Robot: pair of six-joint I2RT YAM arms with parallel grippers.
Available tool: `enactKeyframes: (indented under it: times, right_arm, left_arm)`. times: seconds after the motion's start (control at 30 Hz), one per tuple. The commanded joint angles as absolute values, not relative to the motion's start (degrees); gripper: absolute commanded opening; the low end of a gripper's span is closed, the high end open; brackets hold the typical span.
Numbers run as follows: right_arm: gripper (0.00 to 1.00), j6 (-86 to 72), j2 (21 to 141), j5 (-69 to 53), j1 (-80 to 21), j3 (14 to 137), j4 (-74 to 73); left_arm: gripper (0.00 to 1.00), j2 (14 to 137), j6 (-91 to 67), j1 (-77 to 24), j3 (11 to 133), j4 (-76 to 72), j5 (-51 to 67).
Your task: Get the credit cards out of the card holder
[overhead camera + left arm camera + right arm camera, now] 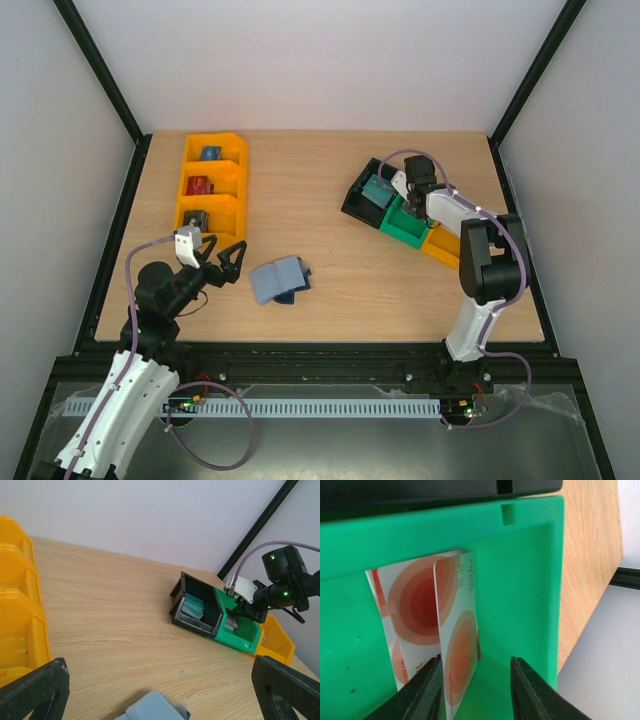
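right wrist: orange cards (422, 610) cut off below; right tool (476, 662) apart; left tool (224, 250) apart.

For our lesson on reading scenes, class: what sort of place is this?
Probably a robot test cell or lab: a left arm and right arm bolted at a wooden table, plain white walls in a black frame, and orange bins.

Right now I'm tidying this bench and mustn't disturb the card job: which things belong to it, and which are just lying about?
Job: card holder; red-patterned cards in the green bin, open right gripper at them; teal cards in the black bin.
Lying about: orange bins with their small items; yellow bin.
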State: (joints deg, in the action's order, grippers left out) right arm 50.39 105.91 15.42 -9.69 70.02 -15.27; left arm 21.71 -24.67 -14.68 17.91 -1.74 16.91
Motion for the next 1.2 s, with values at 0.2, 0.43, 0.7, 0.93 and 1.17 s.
enactKeyframes:
  times: [0.2, 0.43, 0.7, 0.93, 1.17]
  right_arm:
    - [0.54, 49.25, 101.54, 12.28, -9.36, 70.93, -17.94]
    - [0.59, 31.98, 95.81, 3.16, -10.13, 76.22, -19.61]
    - [0.63, -18.80, 84.24, -28.30, -20.57, 63.47, 0.23]
    - [0.69, -34.30, 94.09, -29.14, -33.79, 65.29, -8.54]
    - [0.67, -34.80, 102.43, -34.77, -39.45, 62.03, -11.36]
  left_arm:
    - [0.99, 21.57, -24.35, -14.18, 17.38, -2.46, 17.79]
    - [0.99, 21.58, -24.64, -14.21, 17.34, -3.01, 18.70]
    - [1.00, 23.35, -37.30, -13.48, 16.06, -1.19, 17.58]
    - [0.99, 21.55, -53.72, -10.44, 9.54, 7.95, 13.26]
    - [1.00, 20.26, -56.77, -8.61, 7.43, 9.79, 12.86]
